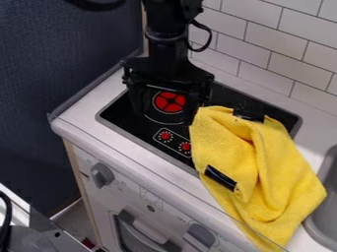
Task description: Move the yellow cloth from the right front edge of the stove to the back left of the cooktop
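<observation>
Black gripper over the stove, fingers spread apart, yellow cloth draped over the stove's edge, near one finger

Black arm — looped black cable

This is a small, probably toy, kitchen set-up, shown by the black cooktop with its red burner, the oven front with knobs, and white wall tiles.
</observation>
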`<action>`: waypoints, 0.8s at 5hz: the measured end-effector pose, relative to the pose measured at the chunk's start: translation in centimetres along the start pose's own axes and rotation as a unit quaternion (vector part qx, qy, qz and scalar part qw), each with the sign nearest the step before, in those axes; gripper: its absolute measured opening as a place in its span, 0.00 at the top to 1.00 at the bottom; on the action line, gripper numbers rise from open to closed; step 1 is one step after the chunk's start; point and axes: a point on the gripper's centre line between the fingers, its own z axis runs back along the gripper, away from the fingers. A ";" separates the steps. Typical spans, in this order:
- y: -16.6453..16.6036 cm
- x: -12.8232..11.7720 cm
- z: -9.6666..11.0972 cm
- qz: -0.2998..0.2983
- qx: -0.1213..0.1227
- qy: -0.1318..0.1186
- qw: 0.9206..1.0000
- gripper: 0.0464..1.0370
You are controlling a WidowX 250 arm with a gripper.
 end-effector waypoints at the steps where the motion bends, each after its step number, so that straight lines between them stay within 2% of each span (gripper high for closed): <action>1: 0.1 -0.5 -0.7 0.013 0.004 0.015 1.000 0.04; 2: -1.0 -1.3 -1.4 0.144 0.007 0.012 0.990 0.04; 3: -2.5 -1.6 -1.4 0.266 -0.008 0.004 0.964 0.04; 4: -4.1 -1.5 -1.6 0.355 -0.035 0.003 0.934 0.04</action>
